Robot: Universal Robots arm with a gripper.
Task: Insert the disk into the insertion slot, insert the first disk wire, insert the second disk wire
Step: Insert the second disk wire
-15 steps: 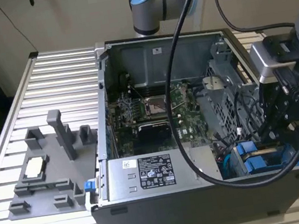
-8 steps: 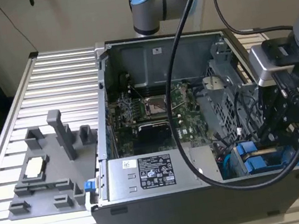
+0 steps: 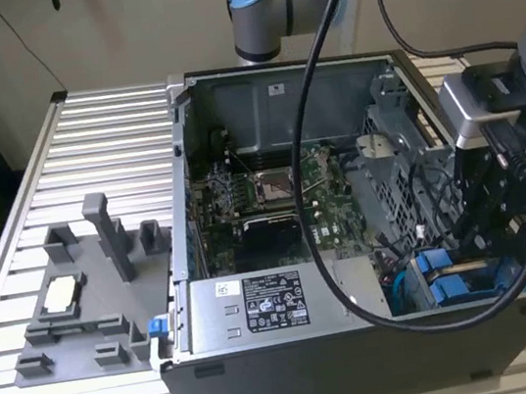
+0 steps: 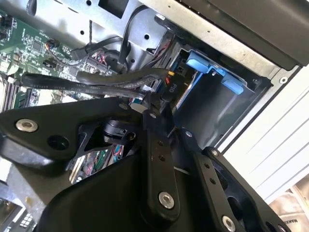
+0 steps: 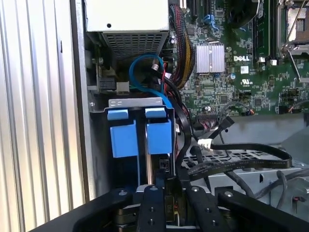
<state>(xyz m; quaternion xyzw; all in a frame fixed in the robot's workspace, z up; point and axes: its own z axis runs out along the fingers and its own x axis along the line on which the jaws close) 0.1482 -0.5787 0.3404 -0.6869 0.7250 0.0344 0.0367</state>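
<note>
Two blue carrier fronts sit side by side in the grey drive cage, the insertion slot (image 5: 135, 102). I take the one in line with my fingers to be the disk (image 5: 158, 136), seated in its bay; in the exterior view its blue (image 3: 452, 288) shows at the case's right front corner. My gripper (image 5: 169, 187) hangs over this cage, shut on a black disk wire connector (image 5: 164, 166). In the second wrist view the gripper (image 4: 164, 113) holds that connector (image 4: 171, 87) close to the blue carrier (image 4: 200, 63). The gripper (image 3: 479, 214) is partly hidden by cables in the exterior view.
The open computer case (image 3: 270, 374) lies on a slatted metal table (image 3: 98, 152). A motherboard (image 5: 241, 67), a power supply (image 5: 128, 21) and black cable bundles (image 5: 231, 159) crowd the cage. A grey fixture tray (image 3: 82, 313) stands at the exterior view's left.
</note>
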